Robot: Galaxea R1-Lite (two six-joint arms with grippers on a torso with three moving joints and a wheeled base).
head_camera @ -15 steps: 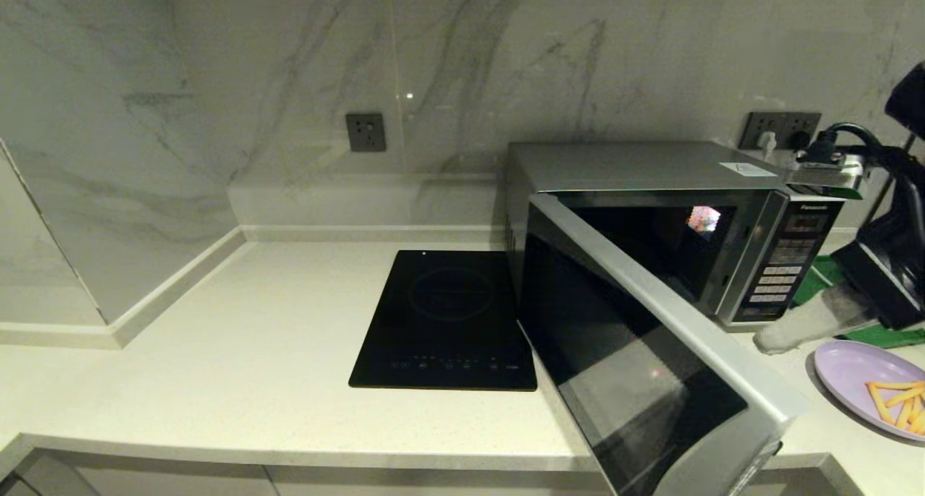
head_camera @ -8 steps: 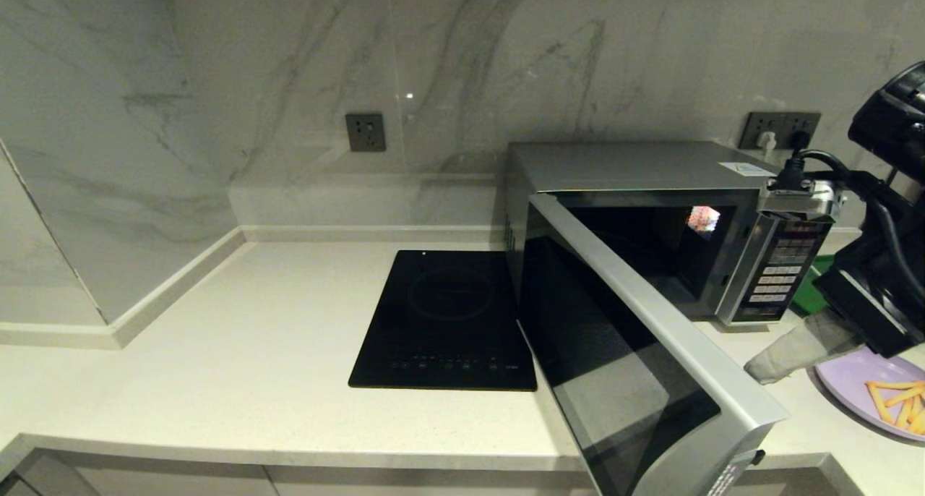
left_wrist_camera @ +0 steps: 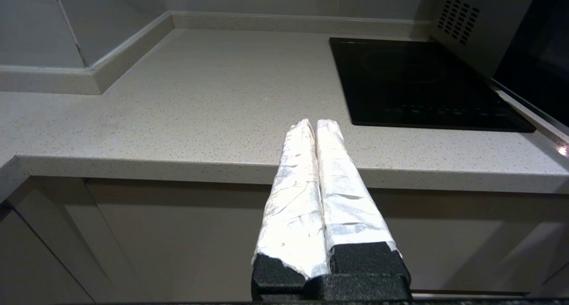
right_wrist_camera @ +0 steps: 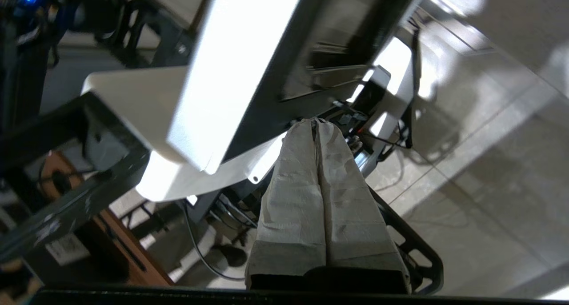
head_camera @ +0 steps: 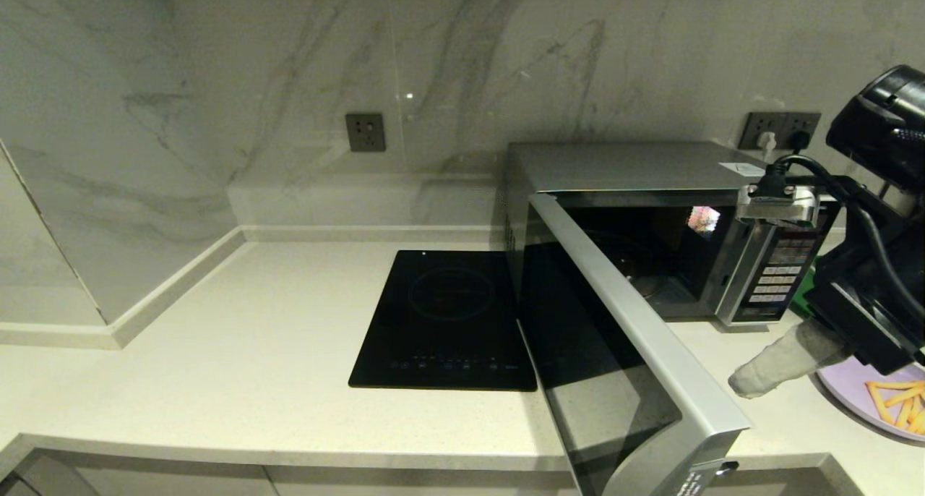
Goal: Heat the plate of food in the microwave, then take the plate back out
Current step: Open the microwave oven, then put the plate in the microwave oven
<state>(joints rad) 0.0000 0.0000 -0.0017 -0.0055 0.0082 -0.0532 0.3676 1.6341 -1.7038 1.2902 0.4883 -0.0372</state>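
Note:
The silver microwave [head_camera: 636,165] stands at the back right of the counter with its dark glass door [head_camera: 614,358] swung wide open toward me, its dark cavity showing no food. The lavender plate of food [head_camera: 871,402] with orange-yellow sticks lies on the counter at the far right, partly under my right arm. My right gripper [head_camera: 744,382] [right_wrist_camera: 314,122] is shut and empty, hovering low between the door's free edge and the plate. My left gripper [left_wrist_camera: 312,123] is shut and empty, parked in front of the counter's front edge, out of the head view.
A flat black induction cooktop [head_camera: 448,319] lies left of the microwave. A green tray [head_camera: 803,297] peeks out right of the microwave, behind my right arm. Wall sockets [head_camera: 365,131] sit on the marble backsplash. Bare counter [head_camera: 238,337] stretches to the left.
The microwave door has swung further open, its free edge moving left. My right gripper has followed leftward and slightly down, covering more of the plate.

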